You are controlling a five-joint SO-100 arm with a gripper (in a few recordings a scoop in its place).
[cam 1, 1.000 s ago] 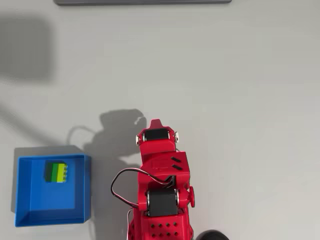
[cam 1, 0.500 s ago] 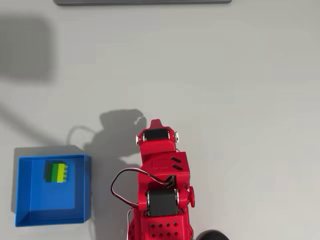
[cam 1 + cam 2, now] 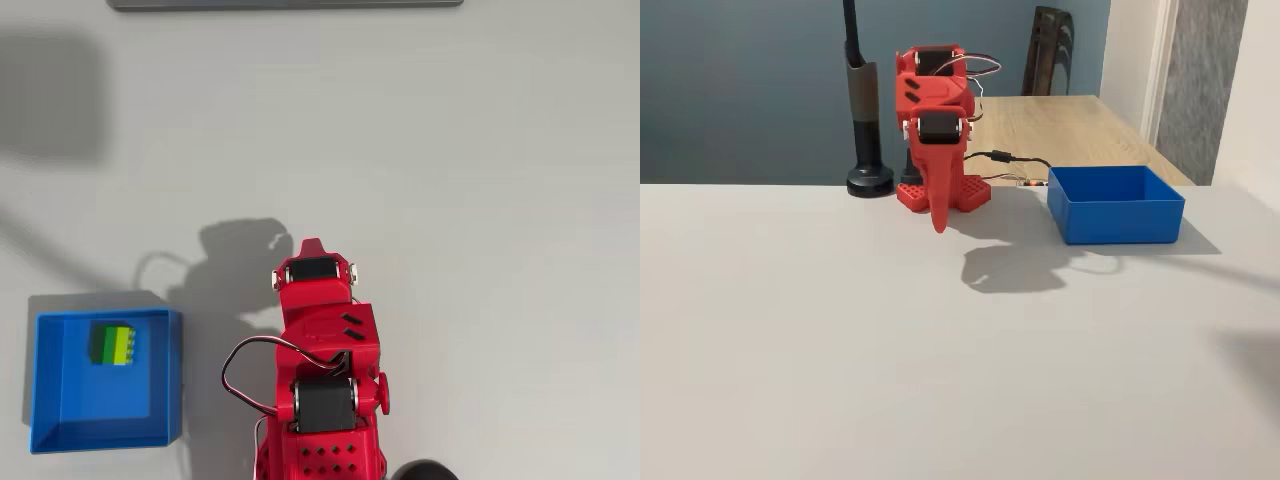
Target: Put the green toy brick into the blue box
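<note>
Jaws pressed together, gripper [image 3: 938, 215] empty | green toy brick [image 3: 112, 344] inside blue box [image 3: 165, 380], lower left | risk: arm swings, bumps box.

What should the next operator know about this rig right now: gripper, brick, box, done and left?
Gripper: folded back near the arm's base, pointing down, holding nothing; fingers look closed together in the fixed view.
Green toy brick: lying inside the blue box, toward its upper-left part in the overhead view, touching no wall.
Blue box: on the table, left of the arm in the overhead view.
Done: brick is in the box, arm clear.
Left: nothing apparent.
</note>
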